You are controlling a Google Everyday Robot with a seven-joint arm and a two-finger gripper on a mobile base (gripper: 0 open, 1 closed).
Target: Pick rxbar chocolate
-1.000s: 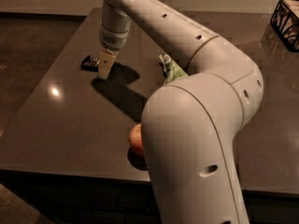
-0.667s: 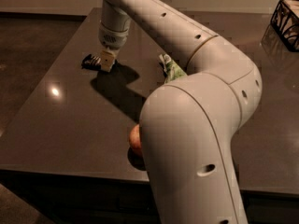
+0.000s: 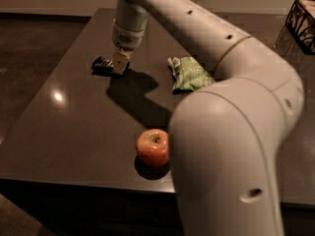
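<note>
I am holding the gripper [image 3: 119, 63] at the right end of the rxbar chocolate [image 3: 102, 64], and I cannot tell whether it is gripping; an end-on pinch risks the bar slipping.

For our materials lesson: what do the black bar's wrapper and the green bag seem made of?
The rxbar chocolate, beside the gripper at far left: probably glossy plastic film, showing pale glints. The green bag: likely thin plastic or foil, creased.

Gripper [image 3: 119, 63] low at rxbar chocolate [image 3: 102, 64] — open table [image 3: 74, 127] beside, chip bag [image 3: 188, 74] near, apple [image 3: 153, 147] well apart
</note>
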